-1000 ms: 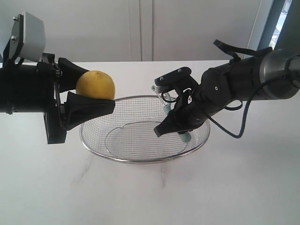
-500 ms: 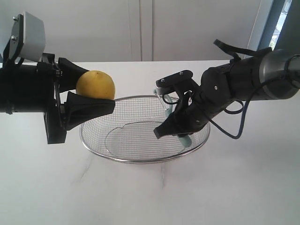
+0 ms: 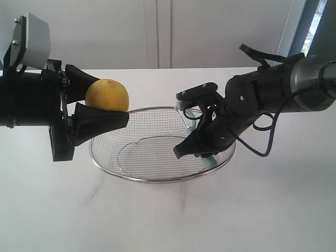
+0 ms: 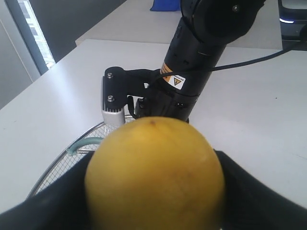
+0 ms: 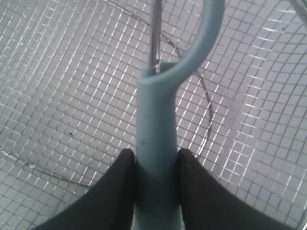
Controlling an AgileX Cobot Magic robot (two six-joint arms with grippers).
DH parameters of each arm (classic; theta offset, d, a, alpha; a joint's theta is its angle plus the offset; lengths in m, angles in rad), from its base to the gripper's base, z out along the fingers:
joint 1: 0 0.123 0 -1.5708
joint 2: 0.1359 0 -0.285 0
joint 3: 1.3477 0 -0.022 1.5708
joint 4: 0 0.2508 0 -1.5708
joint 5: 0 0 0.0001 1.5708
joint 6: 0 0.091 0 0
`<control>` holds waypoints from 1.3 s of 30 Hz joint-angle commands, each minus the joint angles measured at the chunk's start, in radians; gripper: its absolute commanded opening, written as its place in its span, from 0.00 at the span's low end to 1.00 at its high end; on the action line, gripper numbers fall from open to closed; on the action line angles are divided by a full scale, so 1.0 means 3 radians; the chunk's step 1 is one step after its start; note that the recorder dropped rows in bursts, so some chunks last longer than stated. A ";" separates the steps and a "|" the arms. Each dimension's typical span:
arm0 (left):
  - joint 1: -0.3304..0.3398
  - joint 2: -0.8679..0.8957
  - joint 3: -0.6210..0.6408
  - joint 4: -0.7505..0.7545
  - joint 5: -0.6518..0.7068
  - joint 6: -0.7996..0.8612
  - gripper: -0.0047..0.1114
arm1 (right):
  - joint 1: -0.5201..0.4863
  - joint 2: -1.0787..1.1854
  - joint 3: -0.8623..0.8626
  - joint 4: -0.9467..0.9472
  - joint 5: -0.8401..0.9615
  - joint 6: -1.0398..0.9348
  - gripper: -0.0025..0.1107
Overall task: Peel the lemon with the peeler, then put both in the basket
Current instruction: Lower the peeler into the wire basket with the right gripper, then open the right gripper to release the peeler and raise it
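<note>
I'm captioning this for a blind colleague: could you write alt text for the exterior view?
The left end effector holds a yellow lemon up near the left rim of a wire basket on a white table. The right end effector grips a teal peeler low over the basket's right side.

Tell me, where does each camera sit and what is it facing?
Exterior: off the arms, facing the table; both arms, lemon, basket show.
Left wrist: on the left arm, facing the lemon in the left end effector; right arm beyond.
Right wrist: on the right arm, facing basket mesh; right end effector pinches the peeler.
Shared: all show the basket.
</note>
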 commanded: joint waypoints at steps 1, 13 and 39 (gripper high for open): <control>0.0003 -0.0028 -0.0013 -0.0101 0.0077 0.0407 0.04 | -0.0019 -0.0004 -0.0016 0.0018 -0.0043 -0.0003 0.02; 0.0003 -0.0028 -0.0013 -0.0101 0.0077 0.0407 0.04 | -0.0019 -0.0004 -0.0016 0.0005 -0.0106 -0.0219 0.19; 0.0003 -0.0028 -0.0013 -0.0101 0.0084 0.0391 0.04 | -0.0019 0.0189 -0.0016 0.0005 -0.0269 -0.0213 0.45</control>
